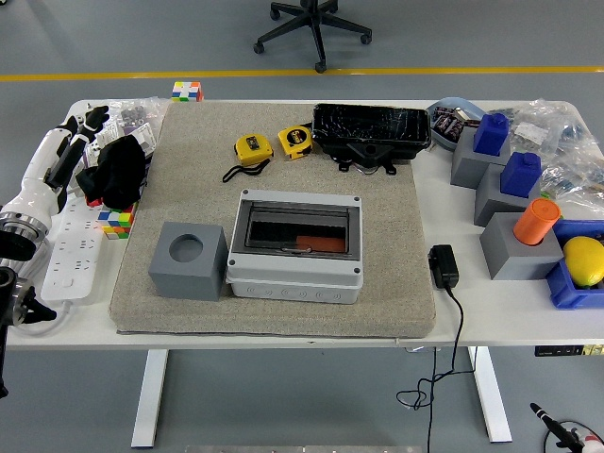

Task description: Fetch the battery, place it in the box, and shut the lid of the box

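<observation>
While my left hand (58, 160) moves over the table's (283, 332) left edge with fingers extended and holding nothing, the grey box (295, 244) sits at the middle of the beige mat (387, 283), its lid down and an orange battery (315, 246) visible inside through the dark window. A grey cube (189, 260) touches its left side (round recess on top). Further back lie two yellow tape measures (253, 148) and a black case (371, 126).
</observation>
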Motion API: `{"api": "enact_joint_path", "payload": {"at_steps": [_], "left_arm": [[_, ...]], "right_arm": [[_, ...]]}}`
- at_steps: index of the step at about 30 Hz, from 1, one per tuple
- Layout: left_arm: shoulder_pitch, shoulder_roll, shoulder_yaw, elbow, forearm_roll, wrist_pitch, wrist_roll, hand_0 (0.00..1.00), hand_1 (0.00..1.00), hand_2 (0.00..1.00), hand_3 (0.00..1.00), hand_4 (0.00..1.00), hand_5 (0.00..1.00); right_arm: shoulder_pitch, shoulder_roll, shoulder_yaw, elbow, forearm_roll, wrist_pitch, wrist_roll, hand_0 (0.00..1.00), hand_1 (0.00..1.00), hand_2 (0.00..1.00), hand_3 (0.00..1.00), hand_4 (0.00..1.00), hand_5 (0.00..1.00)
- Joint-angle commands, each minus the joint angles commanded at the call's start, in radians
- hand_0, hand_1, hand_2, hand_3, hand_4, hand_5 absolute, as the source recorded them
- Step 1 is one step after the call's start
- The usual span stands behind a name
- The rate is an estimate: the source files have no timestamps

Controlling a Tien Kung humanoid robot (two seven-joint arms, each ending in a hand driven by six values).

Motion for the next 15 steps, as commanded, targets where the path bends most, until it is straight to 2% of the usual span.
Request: {"api": "enact_joint_path", "payload": {"at_steps": [3, 5, 10, 15], "left_arm": [[0.007, -0.006, 0.008, 0.006, -0.047, 0.02, -0.059, 0.926, 0.919, 0.881, 0.834, 0.998, 0.998], [0.01, -0.009, 0.014, 0.01, -0.082, 0.017, -0.082, 0.89, 0.899, 0.871, 0.828, 0.998, 0.998], [0.012, -0.017, 0.033, 0.016, -0.212, 0.006, -0.124, 0.89, 0.899, 0.871, 0.828, 0.998, 0.998], [0.009, -0.016, 0.024, 0.009, -0.137, 0.018, -0.093, 0.869, 0.892, 0.863, 0.83, 0.998, 0.998]], "right_arm": [[0.0, -0.001, 0.002, 0.0, -0.003, 0.0, 0.0, 0.885, 0.862, 0.834, 0.884, 0.998, 0.998], [-0.002, -0.001, 0.003, 0.0, -0.004, 0.001, 0.0, 0.885, 0.862, 0.835, 0.884, 0.998, 0.998], [-0.001, 0.0, 0.0, 0.0, -0.002, 0.001, 0.0, 0.885, 0.862, 0.835, 0.884, 0.998, 0.998], [0.003, 0.0, -0.004, 0.0, 0.003, 0.0, 0.0, 0.884, 0.862, 0.835, 0.884, 0.998, 0.998]]}}
